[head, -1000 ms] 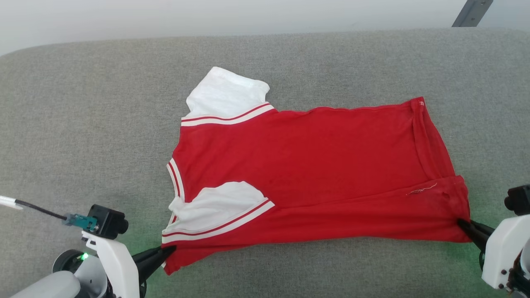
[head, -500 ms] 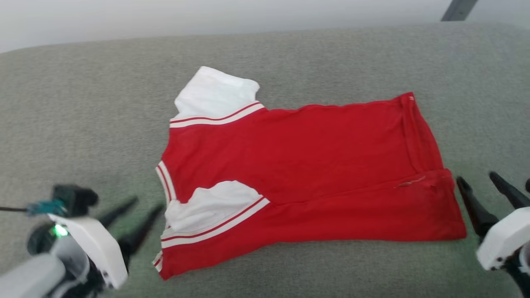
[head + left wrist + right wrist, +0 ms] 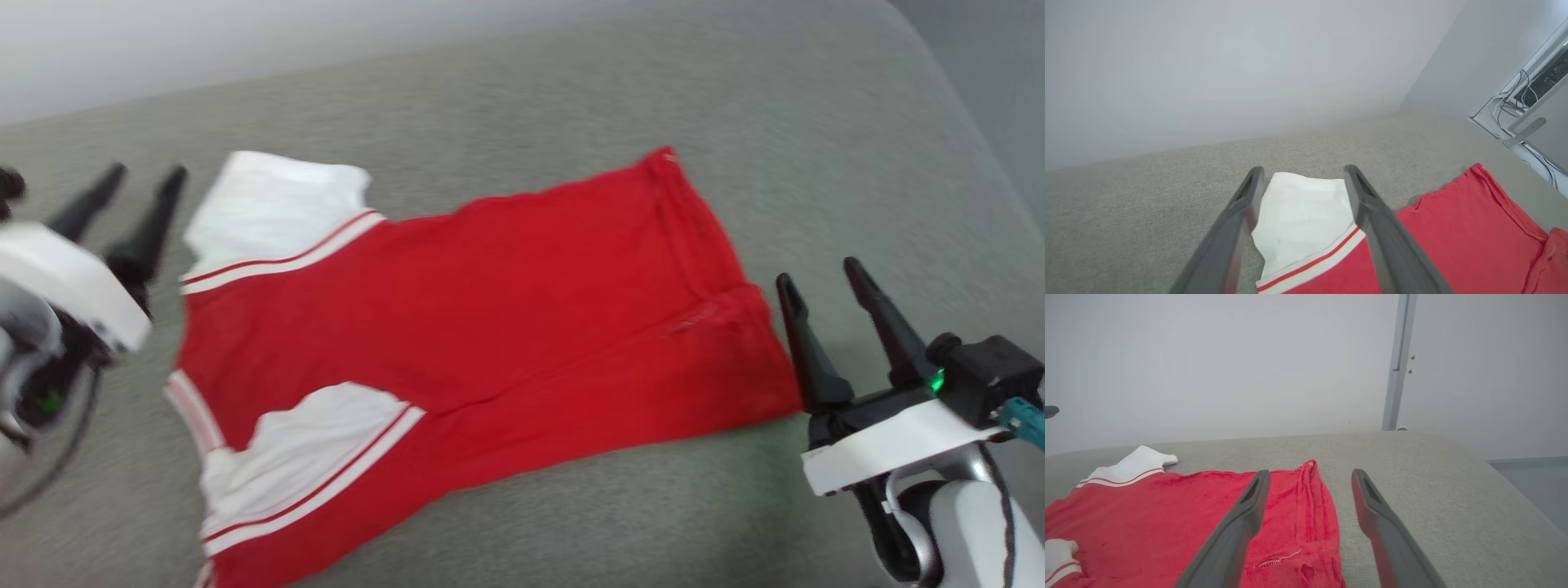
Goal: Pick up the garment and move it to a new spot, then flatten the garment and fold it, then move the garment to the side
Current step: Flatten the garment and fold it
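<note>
The grey surface (image 3: 522, 98) holds the red garment (image 3: 490, 310), lying flat with one long side folded over. The left end effector (image 3: 148, 171) and right end effector (image 3: 818, 271) are wide open, holding nothing. A careless grab could bunch the thin cloth.

I can read no text, number, brand or sign on any of my feeds. The red jersey (image 3: 490, 310) shows me plain red cloth, white sleeve panels and striped trim, with no lettering on the side facing up. A thin pale squiggle (image 3: 1278, 561) near its hem, low in the right wrist view, looks like loose stitching; I can't read it as writing.
</note>
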{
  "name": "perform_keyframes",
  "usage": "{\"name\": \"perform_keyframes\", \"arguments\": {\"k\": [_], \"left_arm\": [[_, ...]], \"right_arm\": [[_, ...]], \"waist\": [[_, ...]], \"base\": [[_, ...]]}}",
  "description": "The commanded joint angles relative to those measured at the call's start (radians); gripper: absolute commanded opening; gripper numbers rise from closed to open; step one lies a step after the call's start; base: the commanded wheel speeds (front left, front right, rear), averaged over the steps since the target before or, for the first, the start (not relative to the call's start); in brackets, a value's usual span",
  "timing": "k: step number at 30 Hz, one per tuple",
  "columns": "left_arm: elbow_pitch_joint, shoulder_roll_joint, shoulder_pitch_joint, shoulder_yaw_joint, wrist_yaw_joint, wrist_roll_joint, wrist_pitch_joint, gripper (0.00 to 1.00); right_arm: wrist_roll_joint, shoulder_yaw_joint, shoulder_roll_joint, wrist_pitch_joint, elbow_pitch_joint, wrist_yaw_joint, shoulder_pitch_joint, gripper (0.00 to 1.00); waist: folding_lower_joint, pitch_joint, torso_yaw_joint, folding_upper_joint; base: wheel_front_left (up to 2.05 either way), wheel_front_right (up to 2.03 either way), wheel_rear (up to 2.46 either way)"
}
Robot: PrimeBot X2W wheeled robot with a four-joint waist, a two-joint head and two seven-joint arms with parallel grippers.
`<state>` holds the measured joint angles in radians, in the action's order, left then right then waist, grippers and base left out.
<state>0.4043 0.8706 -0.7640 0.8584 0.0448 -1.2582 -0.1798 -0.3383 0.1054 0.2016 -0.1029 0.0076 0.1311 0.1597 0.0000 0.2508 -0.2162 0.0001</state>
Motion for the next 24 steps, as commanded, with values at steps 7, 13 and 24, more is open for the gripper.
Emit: {"name": "perform_keyframes", "arguments": {"k": [7,13,24], "left_arm": [[0.233,-0.003,-0.229,0.051,0.043,-0.006,0.351,1.00],[0.361,0.015,-0.358,0.111,0.048,0.026,0.594,1.00],[0.389,-0.032,-0.362,0.144,0.085,-0.057,0.802,0.00]], "right_arm": [[-0.024,0.048,-0.035,-0.065,0.068,-0.001,0.046,1.00],[-0.039,0.069,-0.042,-0.087,0.097,-0.001,0.078,1.00],[-0.033,0.079,-0.008,-0.068,0.091,-0.001,0.132,1.00]], "waist": [[0.0000,0.116,-0.161,-0.0001],[0.0000,0.183,-0.199,-0.0001],[0.0000,0.213,-0.185,-0.0001]], "base": [[0.00,0.00,0.00],[0.00,0.00,0.00],[0.00,0.00,0.00]]}}
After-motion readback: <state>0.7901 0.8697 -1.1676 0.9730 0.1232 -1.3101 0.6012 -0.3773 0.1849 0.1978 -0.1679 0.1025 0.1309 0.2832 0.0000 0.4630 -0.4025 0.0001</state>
